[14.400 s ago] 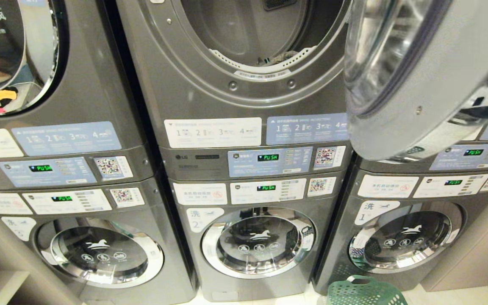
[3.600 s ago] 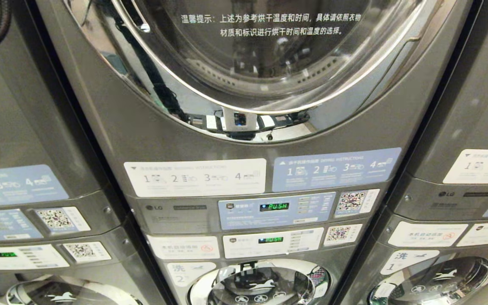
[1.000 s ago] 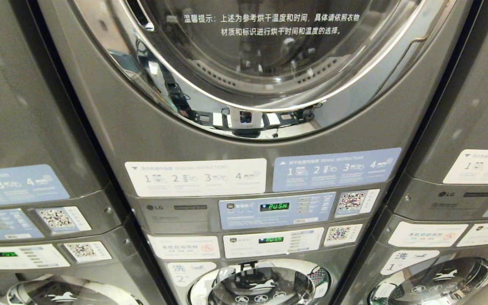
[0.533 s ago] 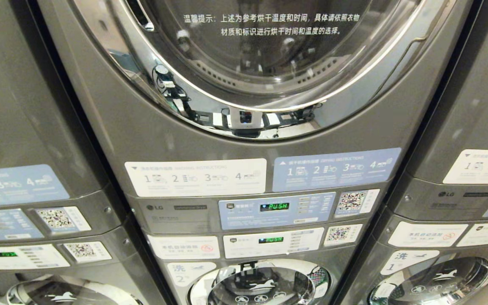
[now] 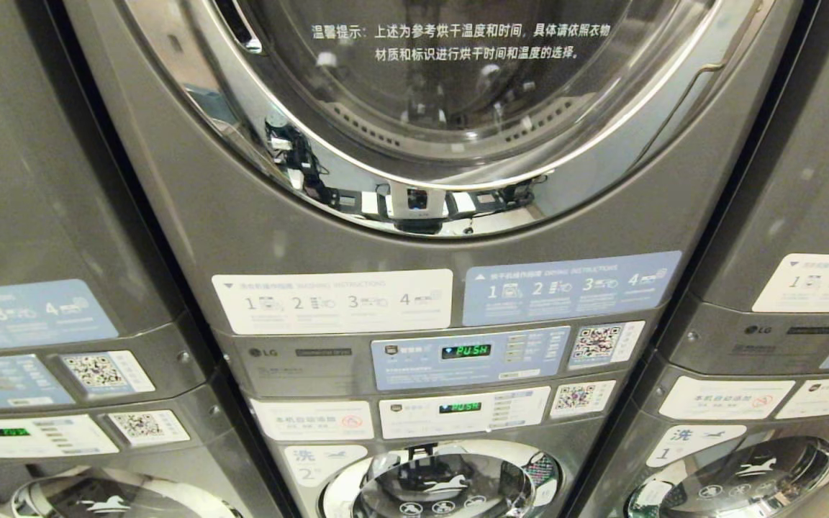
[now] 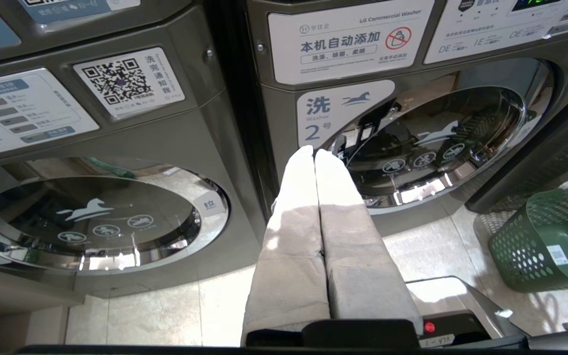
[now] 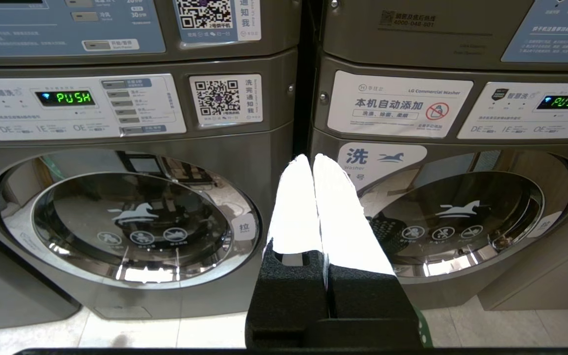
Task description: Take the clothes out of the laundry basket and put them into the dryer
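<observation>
Door [image 5: 458,93] of the dryer now shut where earlier it stood open; both claws pinched closed, empty, left claw [image 6: 314,154] near basket [image 6: 550,236]: loading looks finished.

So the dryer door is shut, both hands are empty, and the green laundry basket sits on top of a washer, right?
Not quite. The laundry basket stands on the floor beside the washers, as the left wrist view shows. The dryer door is shut, and both the left hand and right hand are empty.

Dryer [image 5: 414,237] sitting above washer [image 5: 443,489]; laundry basket [image 6: 550,236] standing on floor [image 6: 165,315] right of washer front.
</observation>
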Robot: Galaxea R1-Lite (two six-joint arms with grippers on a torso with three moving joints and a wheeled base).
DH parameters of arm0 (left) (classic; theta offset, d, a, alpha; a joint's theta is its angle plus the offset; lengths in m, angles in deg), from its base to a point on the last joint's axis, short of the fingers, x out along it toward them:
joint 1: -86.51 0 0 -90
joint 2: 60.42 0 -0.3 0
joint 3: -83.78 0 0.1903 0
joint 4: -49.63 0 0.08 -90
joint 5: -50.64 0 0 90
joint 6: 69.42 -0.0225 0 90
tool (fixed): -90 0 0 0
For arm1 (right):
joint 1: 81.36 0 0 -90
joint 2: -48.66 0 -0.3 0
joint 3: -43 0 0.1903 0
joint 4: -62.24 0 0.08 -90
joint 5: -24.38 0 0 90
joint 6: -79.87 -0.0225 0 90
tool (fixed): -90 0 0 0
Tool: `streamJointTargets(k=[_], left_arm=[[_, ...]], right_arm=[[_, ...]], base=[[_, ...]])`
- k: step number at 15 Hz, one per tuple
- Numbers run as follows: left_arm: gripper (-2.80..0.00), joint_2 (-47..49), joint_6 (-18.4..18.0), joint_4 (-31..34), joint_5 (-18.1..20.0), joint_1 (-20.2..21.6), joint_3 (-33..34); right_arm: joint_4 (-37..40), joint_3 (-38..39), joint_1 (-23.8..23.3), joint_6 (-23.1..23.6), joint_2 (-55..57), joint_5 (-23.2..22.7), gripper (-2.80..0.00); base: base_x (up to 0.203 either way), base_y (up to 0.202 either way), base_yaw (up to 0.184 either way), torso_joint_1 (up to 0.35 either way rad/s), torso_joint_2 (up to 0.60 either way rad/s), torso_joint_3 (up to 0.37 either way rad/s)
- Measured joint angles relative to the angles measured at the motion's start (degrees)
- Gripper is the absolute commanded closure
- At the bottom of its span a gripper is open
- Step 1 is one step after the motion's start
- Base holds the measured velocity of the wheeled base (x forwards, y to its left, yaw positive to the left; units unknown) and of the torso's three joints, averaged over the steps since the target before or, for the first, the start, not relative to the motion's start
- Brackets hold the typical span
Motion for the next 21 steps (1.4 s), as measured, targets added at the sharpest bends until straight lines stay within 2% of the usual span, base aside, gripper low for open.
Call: streamJointTargets(k=[2, 5, 9, 13, 15, 19, 21], left_arm=[[0.00, -0.2, -0.1, 0.0, 0.0, 0.9, 0.1], [0.00, -0.3, -0.1, 2.6, -0.1, 3.9, -0.7], [0.00, -3.9, -0.1, 3.0, -0.1, 6.5, -1.0], [0.00, -11.5, 0.2, 2.7, -0.1, 6.5, -0.9], [0.00, -14.2, 1.8, 1.3, -0.5, 6.3, -0.5], [0.00, -16.0, 2.1, 0.4, -0.5, 6.2, -0.1], [0.00, -16.3, 1.7, 0.0, -0.5, 6.2, 0.1]], right_arm=[[0.1, 0.0, 0.1, 0.9, 0.2, -0.5, 0.00], [0.8, -0.1, 0.1, 4.7, 2.4, -1.5, 0.00], [1.0, -0.3, 0.1, 4.9, 2.9, -3.0, 0.00], [0.9, -0.3, 0.1, 4.8, 1.7, -3.0, 0.00], [0.8, -0.2, 0.1, 4.3, 0.7, -3.0, 0.00], [0.6, 0.0, 0.1, 5.8, 0.1, -3.3, 0.00], [-2.8, 1.3, 0.1, 5.8, 0.0, -2.3, 0.00]], base=[[0.000, 0.000, 0.000, 0.000, 0.00, 0.000], [0.000, 0.000, 0.000, 0.000, 0.00, 0.000], [0.000, 0.000, 0.000, 0.000, 0.00, 0.000], [0.000, 0.000, 0.000, 0.000, 0.00, 0.000], [0.000, 0.000, 0.000, 0.000, 0.00, 0.000], [0.000, 0.000, 0.000, 0.000, 0.00, 0.000], [0.000, 0.000, 0.000, 0.000, 0.00, 0.000]])
